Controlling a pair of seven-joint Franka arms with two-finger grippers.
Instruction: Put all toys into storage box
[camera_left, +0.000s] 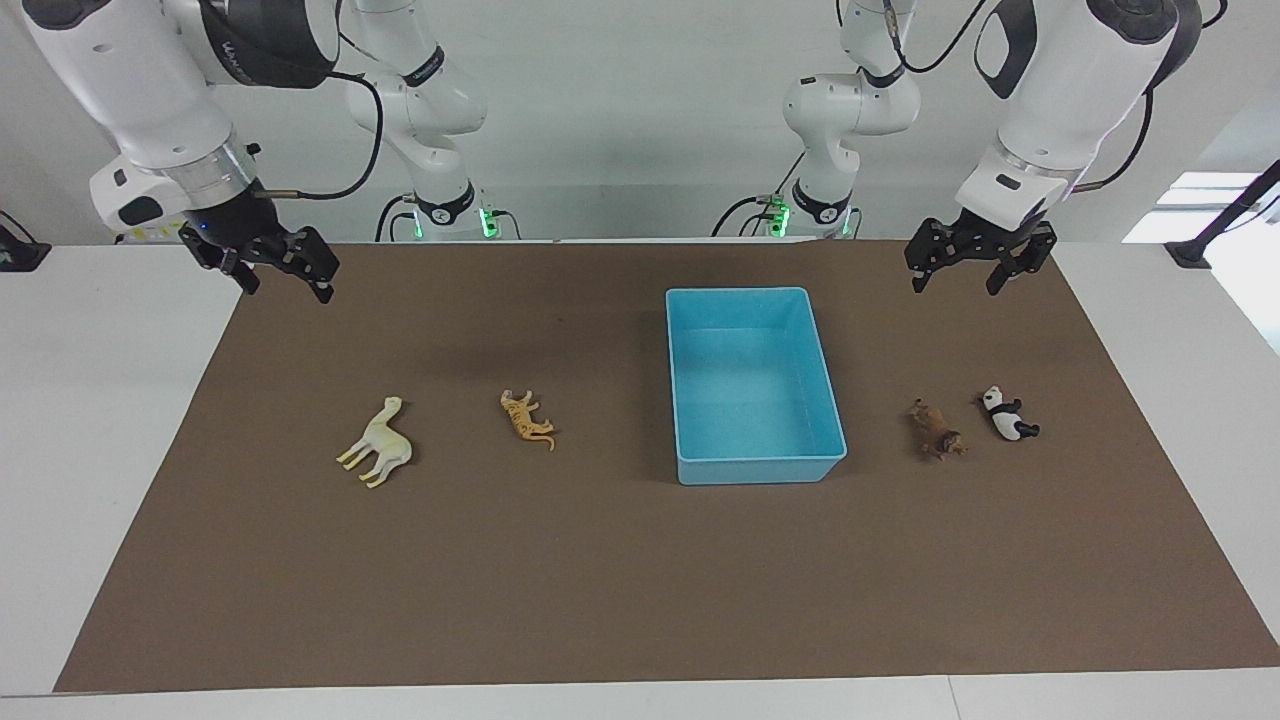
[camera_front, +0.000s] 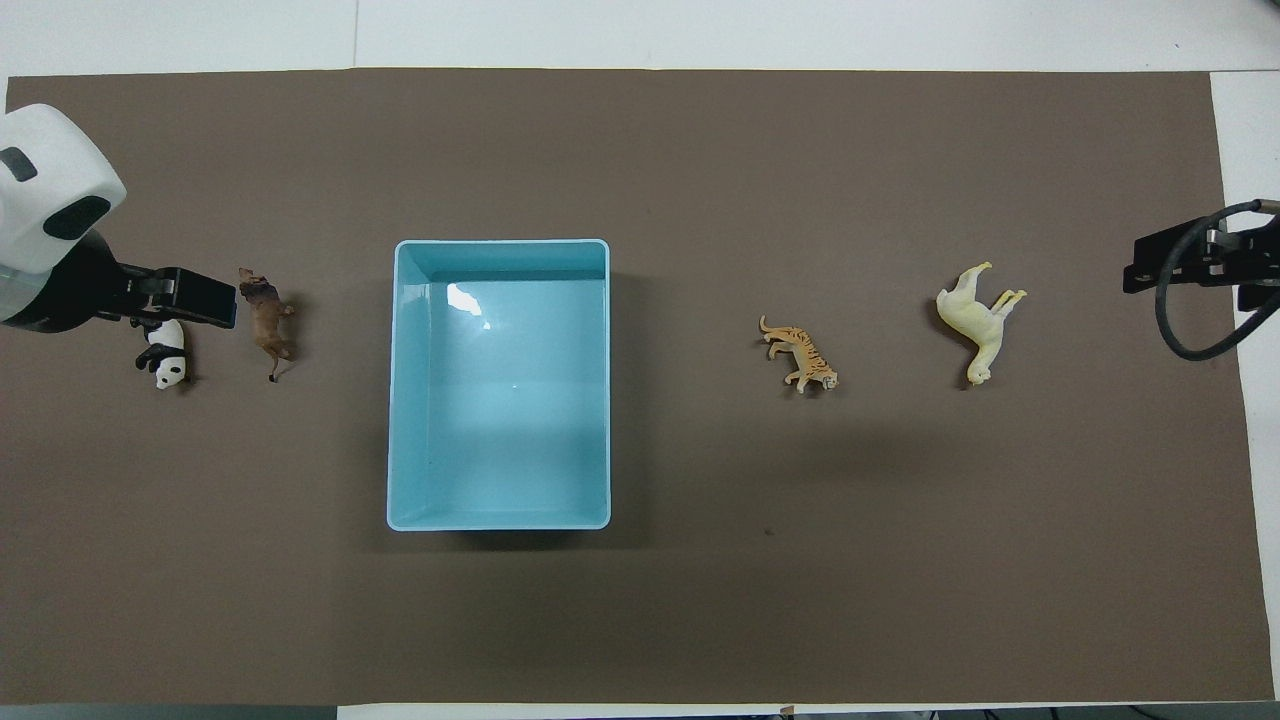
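Four toys lie on their sides on the brown mat. A cream camel (camera_left: 378, 445) (camera_front: 975, 315) and an orange tiger (camera_left: 525, 418) (camera_front: 800, 355) are toward the right arm's end. A brown lion (camera_left: 937, 430) (camera_front: 268, 318) and a panda (camera_left: 1008, 414) (camera_front: 165, 358) are toward the left arm's end. Between the two pairs stands the light blue storage box (camera_left: 750, 380) (camera_front: 500, 400), with nothing in it. My left gripper (camera_left: 958, 283) (camera_front: 185, 297) hangs open in the air over the mat's left end. My right gripper (camera_left: 285, 288) (camera_front: 1140, 268) hangs open over the mat at its own end.
The brown mat (camera_left: 640, 580) (camera_front: 700, 600) covers most of the white table (camera_left: 100, 420). From overhead the raised left gripper overlaps part of the panda, though in the facing view it is well clear of it.
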